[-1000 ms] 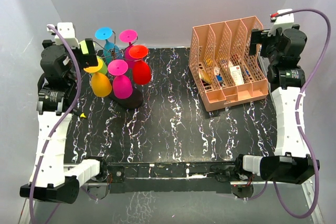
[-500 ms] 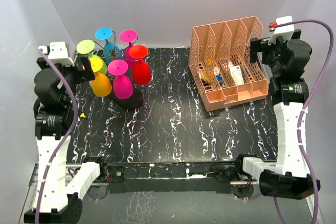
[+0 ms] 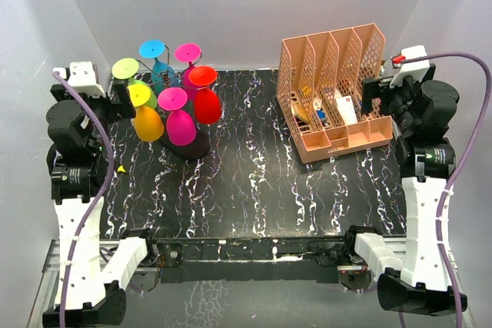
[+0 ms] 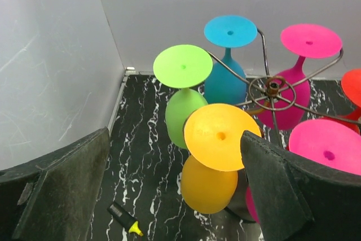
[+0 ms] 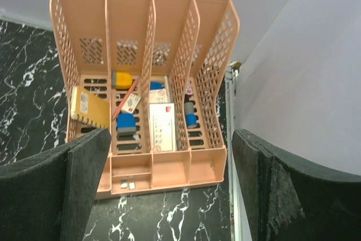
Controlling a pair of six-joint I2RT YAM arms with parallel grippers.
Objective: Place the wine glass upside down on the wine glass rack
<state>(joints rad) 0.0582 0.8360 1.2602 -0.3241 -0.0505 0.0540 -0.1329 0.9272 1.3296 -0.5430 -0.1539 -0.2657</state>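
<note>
The wine glass rack [image 3: 197, 146] stands at the back left, and its wire hub also shows in the left wrist view [image 4: 273, 87]. Several coloured wine glasses hang upside down on it, among them a green one [image 3: 127, 69] [image 4: 183, 69], a yellow one [image 3: 146, 117] [image 4: 217, 139] and a blue one [image 3: 154, 49] [image 4: 230, 31]. My left gripper [image 3: 117, 100] [image 4: 175, 156] is open and empty, just left of the green and yellow glasses and apart from them. My right gripper [image 3: 373, 90] [image 5: 170, 136] is open and empty above the front right of the organizer.
A peach slotted desk organizer [image 3: 338, 140] [image 5: 169, 170] with small items stands at the back right. A black and yellow highlighter [image 3: 119, 168] [image 4: 125, 219] lies on the mat near the left edge. Grey walls close in on the left, the right and the back.
My left gripper has shifted slightly toward the front. My right arm has shifted slightly toward the front.
</note>
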